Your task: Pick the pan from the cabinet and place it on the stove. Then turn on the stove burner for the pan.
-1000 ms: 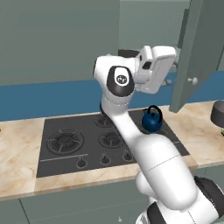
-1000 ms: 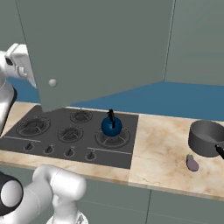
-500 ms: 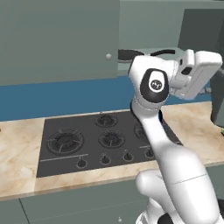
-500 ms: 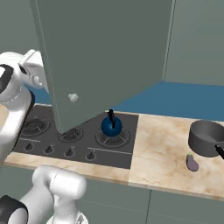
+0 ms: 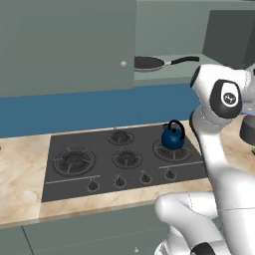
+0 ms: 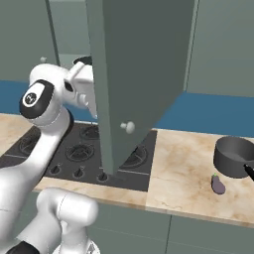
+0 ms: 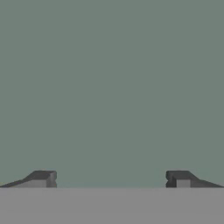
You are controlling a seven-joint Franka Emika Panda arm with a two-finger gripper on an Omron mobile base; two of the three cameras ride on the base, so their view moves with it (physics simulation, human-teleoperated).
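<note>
The black pan (image 5: 148,63) lies on the shelf of the open cabinet (image 5: 64,45), its handle pointing right. The cabinet's right door (image 6: 144,74) stands swung wide out over the counter, while the left door is closed. My gripper (image 7: 110,179) is open with nothing between its fingertips (image 7: 41,178) and faces a flat grey-green surface at close range. My wrist (image 6: 74,87) sits just behind the door's edge, to the right of the pan. Below is the black stove (image 5: 99,172) with its large left stove burner (image 5: 73,160) bare.
A blue kettle (image 5: 173,137) stands on the stove's right burner. A dark grey pot (image 6: 233,156) and a small eggplant (image 6: 217,183) are on the marble counter to the right. Small knobs (image 5: 119,182) line the stove's front edge. The open door (image 5: 229,37) overhangs the counter's right part.
The right cabinet door has swung from half open to wide open, uncovering the pan. My arm has swept right along with it, and the hand has left the left base view.
</note>
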